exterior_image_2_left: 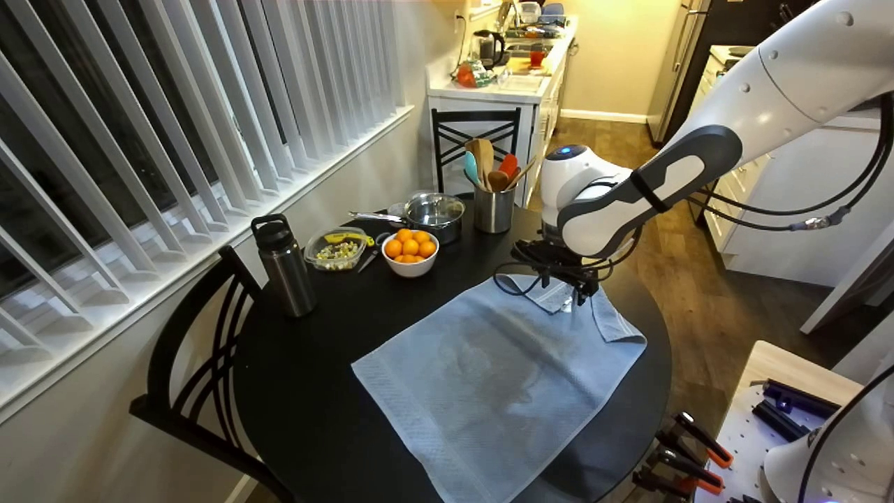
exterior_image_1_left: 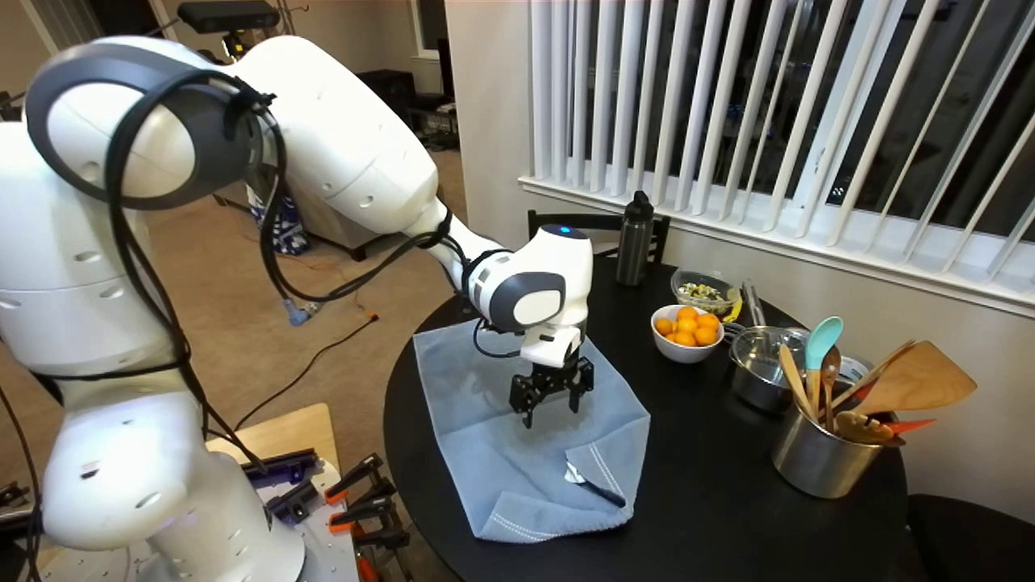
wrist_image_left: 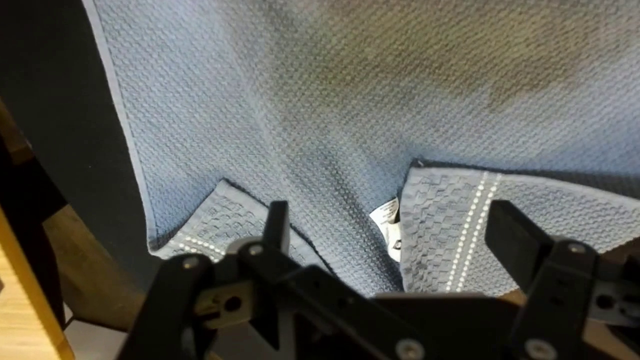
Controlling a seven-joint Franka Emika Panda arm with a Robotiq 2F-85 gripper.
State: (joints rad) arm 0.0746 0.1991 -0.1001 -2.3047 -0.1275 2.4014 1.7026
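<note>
Wide claw above a blue towel

The round black surface stretched beneath me. Across it lay the towel, spread mostly flat, with a darker patch over its middle and two white-stitched flaps turned inward along one edge. I hovered above the cloth near that edge, my claw spread wide, its fingers well apart from each other and raised off the weave. Farther across the surface, the pot stood just beside the steel canister, which held wooden and coloured utensils upright and slanting. The metal bottle stood upright near the surface's rim, well apart from the canister. Between bottle and pot sat the clear container with small pieces of food inside, and near it the white bowl heaped with oranges. A white tag stuck out at the edge of one flap, showing between my fingers in the wrist view.
</note>
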